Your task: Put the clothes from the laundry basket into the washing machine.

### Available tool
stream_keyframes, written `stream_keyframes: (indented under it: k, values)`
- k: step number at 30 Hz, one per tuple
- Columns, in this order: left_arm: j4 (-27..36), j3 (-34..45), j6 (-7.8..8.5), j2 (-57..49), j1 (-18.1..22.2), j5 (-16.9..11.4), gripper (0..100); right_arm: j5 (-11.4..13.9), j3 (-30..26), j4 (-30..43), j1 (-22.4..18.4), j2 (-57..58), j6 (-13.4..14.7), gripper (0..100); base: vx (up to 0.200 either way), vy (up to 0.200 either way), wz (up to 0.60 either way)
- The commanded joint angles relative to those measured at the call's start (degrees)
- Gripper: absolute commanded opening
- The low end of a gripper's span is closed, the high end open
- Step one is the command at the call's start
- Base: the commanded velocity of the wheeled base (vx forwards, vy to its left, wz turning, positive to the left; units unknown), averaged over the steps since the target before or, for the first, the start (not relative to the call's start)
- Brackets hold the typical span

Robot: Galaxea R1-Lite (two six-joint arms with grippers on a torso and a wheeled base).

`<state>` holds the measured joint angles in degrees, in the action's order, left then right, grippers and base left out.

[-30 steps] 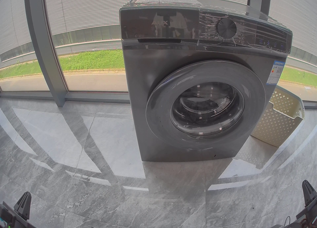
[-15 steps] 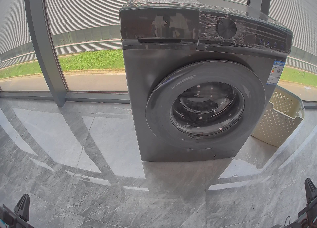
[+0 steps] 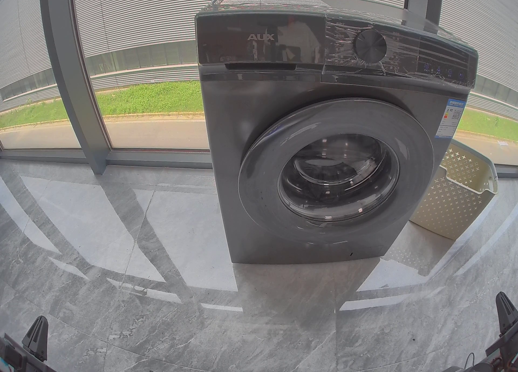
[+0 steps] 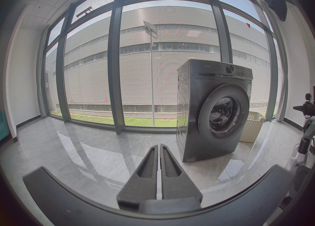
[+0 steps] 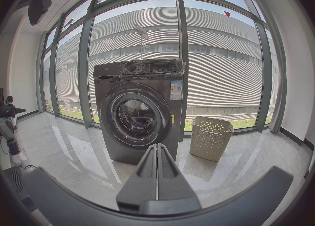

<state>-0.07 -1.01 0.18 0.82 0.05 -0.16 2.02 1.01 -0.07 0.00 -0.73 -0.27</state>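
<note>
Our left gripper [image 4: 158, 148] and right gripper [image 5: 157, 146] are pinched shut, empty, well back from the washing machine [image 3: 270, 173]. Its door [image 3: 337, 173] is closed; the laundry basket [image 3: 458, 200] stands just beside it (seemingly empty), so we might fetch clothes with somewhere to put them.

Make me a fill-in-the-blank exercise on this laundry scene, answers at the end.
The washing machine has its round door ____.
The laundry basket stands on the floor on the machine's ____ side, seen from the robot.
The left hand and the right hand are both shut and hold ____.
Missing words: closed; right; nothing.
</note>
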Motion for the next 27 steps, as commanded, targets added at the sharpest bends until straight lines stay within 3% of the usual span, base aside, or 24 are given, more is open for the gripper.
stream_keyframes:
  k: [1,27]
  values:
    - [0.0,1.0,-0.01,-0.8,0.0,0.0,0,0.1,-1.0,0.0,0.0,0.5,-0.1,0,0.000,0.000,0.00]
    - [0.0,1.0,-0.01,-0.8,0.0,0.0,0,0.1,-1.0,0.0,0.0,0.6,0.1,0,0.000,0.000,0.00]
